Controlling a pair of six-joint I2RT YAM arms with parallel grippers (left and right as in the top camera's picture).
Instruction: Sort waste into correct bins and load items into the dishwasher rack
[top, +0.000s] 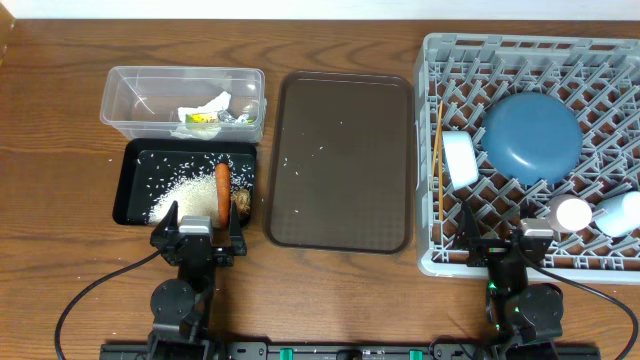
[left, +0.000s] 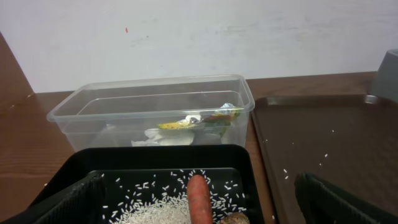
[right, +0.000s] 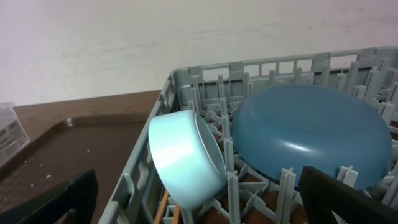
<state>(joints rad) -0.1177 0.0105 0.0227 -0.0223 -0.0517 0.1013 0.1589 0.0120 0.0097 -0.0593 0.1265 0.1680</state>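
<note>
Tub (top: 118, 105) sits behind the small tray (top: 122, 188), left; large tray (top: 340, 190) mid-bench (top: 60, 150); rack (top: 600, 70) holding bowls (top: 532, 137) and cups, right.

Passage: you have open room above the brown serving tray (top: 340, 170), between black tray (top: 120, 185) and rack (top: 428, 120). Obstacles: upright pegs (top: 610, 100), blue bowl (top: 532, 135), white bowl (top: 460, 160), two cups (top: 573, 213) inside your rack.

The wooden table (top: 60, 150) bears a clear tub (top: 140, 76), black tray (top: 126, 195), brown serving tray (top: 340, 190) and grey rack (top: 428, 150).
</note>
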